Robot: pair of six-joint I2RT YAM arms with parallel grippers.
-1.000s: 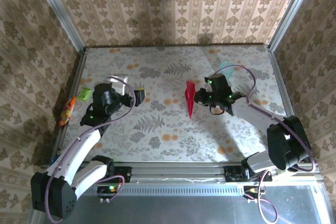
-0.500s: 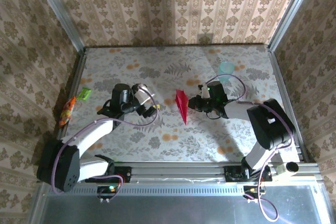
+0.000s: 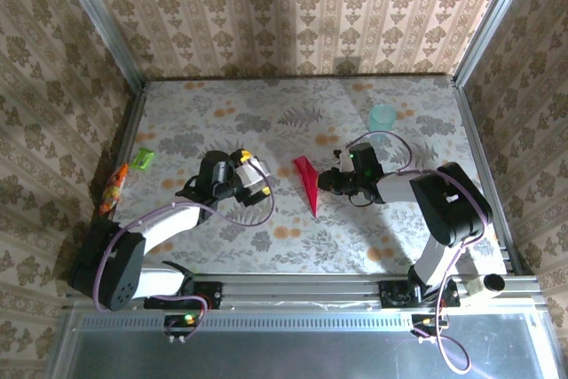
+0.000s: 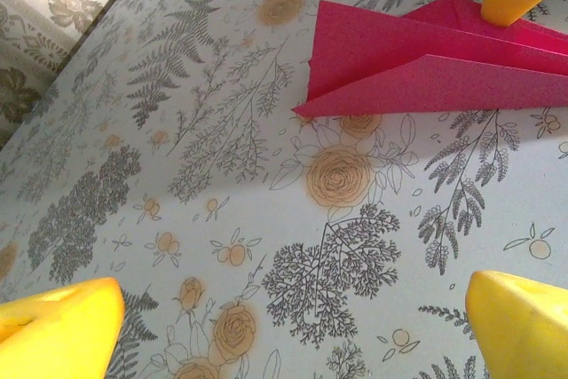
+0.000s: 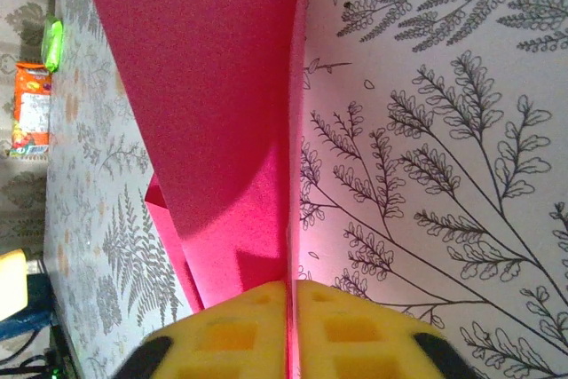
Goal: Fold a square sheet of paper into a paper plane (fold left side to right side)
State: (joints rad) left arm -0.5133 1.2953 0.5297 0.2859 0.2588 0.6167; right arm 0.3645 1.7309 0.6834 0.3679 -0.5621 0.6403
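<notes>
Magenta-red, narrow and pointed, the part-folded paper plane (image 3: 307,182) lies on the floral-patterned bench (image 3: 266,246). It is to the left of the small pale teal plastic cup (image 3: 382,116) and nearer the arm bases than that cup, with its tip pointing away from the cup.

The right gripper (image 3: 327,180), black with yellow foam pads, sits between the cup and the plane. In the right wrist view its 2 pads (image 5: 240,335) are pressed together, clamped on the paper, which passes edge-on between them. The left gripper (image 3: 257,175) lies farther from the cup than the plane does. In the left wrist view its 2 pads (image 4: 62,326) stand wide apart with nothing between them, facing the plane (image 4: 426,68), whose 2 flaps meet in a V.

Step in hand, as judged: closing the left flap over onto the right.

To do it well:
- The right gripper should hold the centre line steady.
- The left gripper should come in low, catch the left flap alone near its wide end, and carry it across.
- The crease should be pressed only once both long edges match, since thin paper may buckle or slide if pushed at 1 point.

A green packet (image 3: 142,159) and an orange packet (image 3: 111,188) lie well apart from the plane, far left of the cup.
</notes>
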